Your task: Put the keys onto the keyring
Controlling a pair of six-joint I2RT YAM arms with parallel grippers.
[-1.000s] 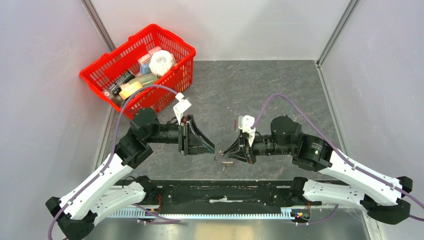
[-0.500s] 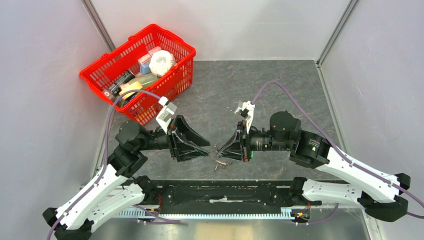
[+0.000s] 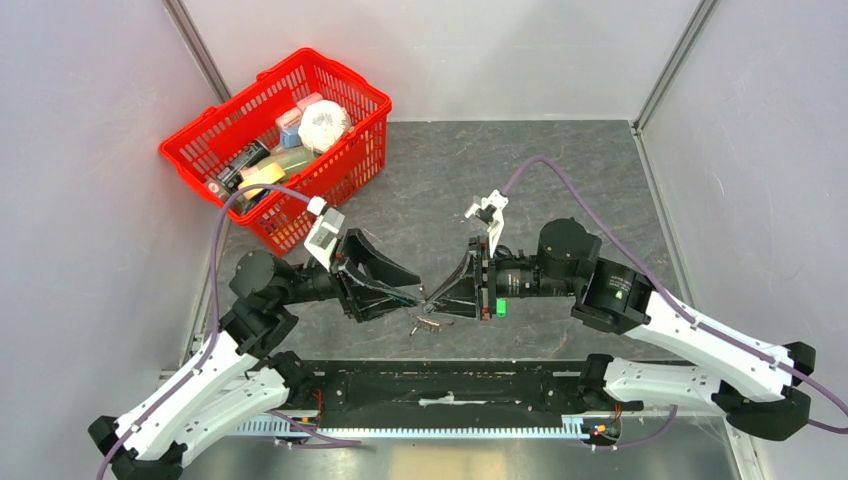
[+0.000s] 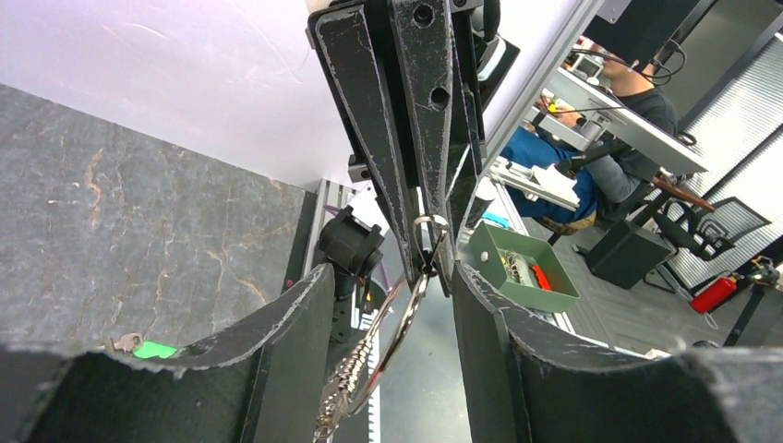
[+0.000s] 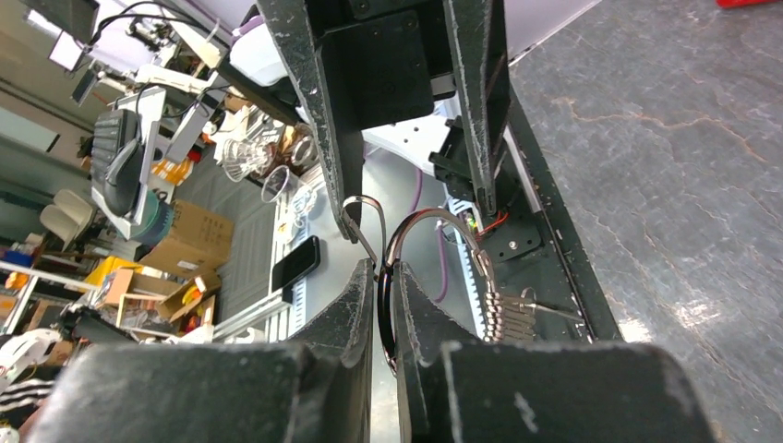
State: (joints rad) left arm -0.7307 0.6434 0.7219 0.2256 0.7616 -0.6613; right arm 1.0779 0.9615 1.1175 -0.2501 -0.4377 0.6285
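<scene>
The right hand (image 5: 385, 277) is closed almost fully, its two fingers pinching the wire of the single keyring (image 5: 434, 215) between their tips. The left hand (image 4: 390, 277) faces it tip to tip, with its two fingers spread well apart. The ring passes through the gap between them, and I cannot tell whether it touches either finger.

There are two hands and one large ring. One smaller silver loop (image 4: 430, 221) sits right at the right hand's fingertips. One cluster of silver keys (image 5: 503, 314) dangles from the big ring below both hands. The keys are stacked too tightly to count, though there are clearly several.

One small green piece (image 4: 152, 350) lies on the dark stone-patterned surface (image 3: 560, 170), below and to one side of the left hand's fingers. A dull scrap lies just beside it. Both are too small to identify.

In the overhead view, the two hands meet near the front middle of the surface, with the key cluster hanging just under their tips. One red basket (image 3: 345, 165) holding assorted packets stands well behind the left hand, apart from both hands. Each hand's fingers crowd the view around the ring and hide parts of the wire.
</scene>
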